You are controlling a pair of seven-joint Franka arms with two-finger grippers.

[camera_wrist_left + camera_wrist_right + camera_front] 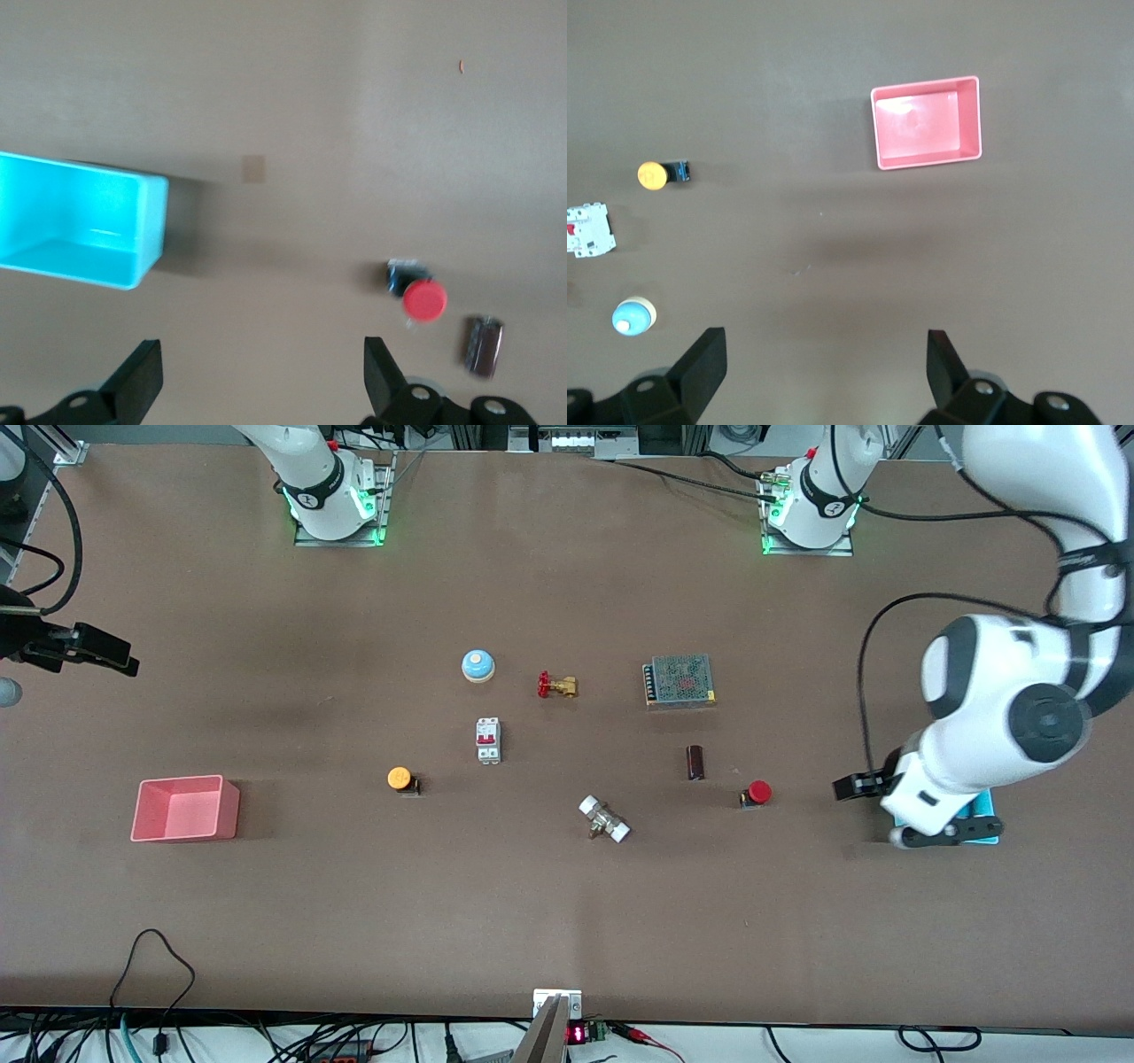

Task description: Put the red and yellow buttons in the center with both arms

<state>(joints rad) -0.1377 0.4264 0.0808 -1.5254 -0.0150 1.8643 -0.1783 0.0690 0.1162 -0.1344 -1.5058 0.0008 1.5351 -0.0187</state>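
Note:
The red button (757,792) lies on the brown tabletop toward the left arm's end; it also shows in the left wrist view (424,300). The yellow button (400,779) lies toward the right arm's end and shows in the right wrist view (652,174). My left gripper (943,834) hangs open and empty over the cyan bin's (990,808) edge, its fingers wide apart in the left wrist view (263,372). My right gripper (115,657) is high over the right arm's end of the table, open and empty (827,367). The bare center (567,757) holds neither button.
A pink bin (230,806) stands beside the yellow button toward the right arm's end. Around the middle are a blue-and-white dome (477,665), a brass valve (556,685), a white breaker (488,740), a meshed box (679,681), a dark cylinder (696,763) and a metal fitting (604,819).

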